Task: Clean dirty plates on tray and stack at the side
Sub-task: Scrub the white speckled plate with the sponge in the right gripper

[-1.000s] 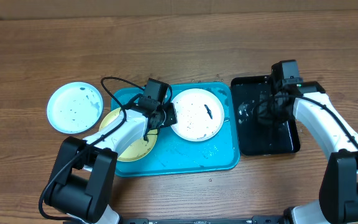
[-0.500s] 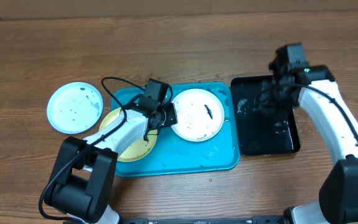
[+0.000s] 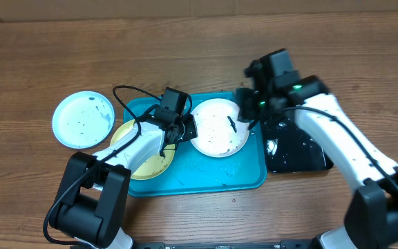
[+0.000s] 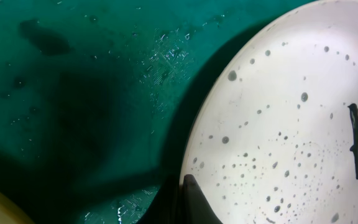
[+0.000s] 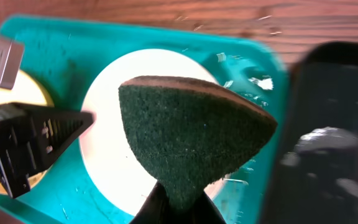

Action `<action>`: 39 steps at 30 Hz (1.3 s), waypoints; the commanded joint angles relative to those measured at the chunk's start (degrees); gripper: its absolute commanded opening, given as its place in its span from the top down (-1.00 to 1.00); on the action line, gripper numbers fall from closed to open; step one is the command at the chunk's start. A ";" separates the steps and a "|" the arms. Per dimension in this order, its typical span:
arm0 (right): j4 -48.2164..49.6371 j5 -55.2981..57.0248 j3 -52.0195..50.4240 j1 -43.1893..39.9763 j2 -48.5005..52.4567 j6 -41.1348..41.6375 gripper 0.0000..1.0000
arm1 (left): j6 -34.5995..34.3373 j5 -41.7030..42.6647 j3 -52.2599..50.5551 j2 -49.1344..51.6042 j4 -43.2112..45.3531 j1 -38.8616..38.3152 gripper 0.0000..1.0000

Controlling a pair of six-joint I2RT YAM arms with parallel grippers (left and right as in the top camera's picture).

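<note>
The white plate (image 3: 218, 126) with dark specks and a dark smear lies on the turquoise tray (image 3: 206, 169). My left gripper (image 3: 184, 129) is shut on its left rim, and one finger (image 4: 194, 202) shows against the plate (image 4: 278, 124). My right gripper (image 3: 252, 111) is shut on a dark green scouring sponge (image 5: 191, 137) and holds it above the white plate's (image 5: 104, 137) right side. The yellow-green plate (image 3: 138, 162) lies at the tray's left end, partly under my left arm. The light blue plate (image 3: 83, 119) sits on the table, left of the tray.
A glossy black tray (image 3: 299, 149) with water in it stands right of the turquoise tray, under my right arm. Bare wood table lies behind and in front of both trays.
My right arm has swung left from over the black tray to above the white plate's right edge, with the sponge in it. The left arm has not moved.
</note>
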 commanded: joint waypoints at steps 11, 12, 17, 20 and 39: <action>4.46 17.88 -0.57 8.15 12.74 1.68 0.93 | 0.70 0.22 1.07 0.72 0.09 -0.76 0.92; 4.46 17.88 -0.57 8.15 13.09 1.68 0.93 | 0.70 0.22 1.07 0.72 0.09 -0.76 0.92; 4.52 17.88 -0.61 8.15 15.28 1.68 0.88 | 0.70 0.22 1.07 0.72 0.09 -0.76 0.92; 5.05 17.86 -0.61 8.15 15.63 1.70 0.24 | 0.70 0.22 1.07 0.72 0.09 -0.76 0.92; 4.55 11.41 -0.57 7.72 20.24 3.85 0.93 | 0.70 0.22 1.07 0.72 0.11 -0.76 0.92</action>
